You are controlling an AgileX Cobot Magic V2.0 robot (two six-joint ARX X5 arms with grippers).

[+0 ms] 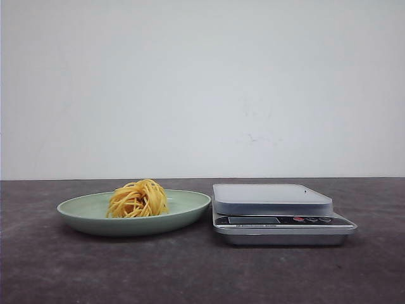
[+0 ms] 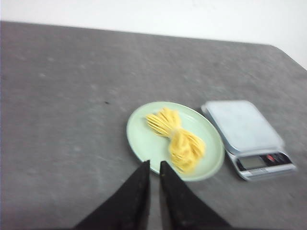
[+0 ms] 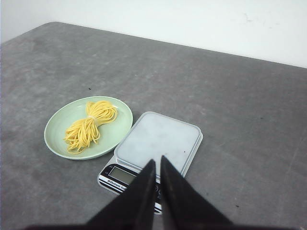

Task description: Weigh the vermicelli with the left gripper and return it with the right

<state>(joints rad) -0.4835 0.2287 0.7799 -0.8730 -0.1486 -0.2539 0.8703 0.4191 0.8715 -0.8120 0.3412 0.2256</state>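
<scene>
Vermicelli lies on the green plate, beside the scale. Left gripper and right gripper appear nearly closed, holding nothing.

The front camera is sitting low, near table level, facing the far white wall and viewing the plate and scale side-on. Both wrist cameras are looking down from higher up: the left one hanging nearer the plate, the right one over the scale. All three views are sharing plate and scale.
</scene>
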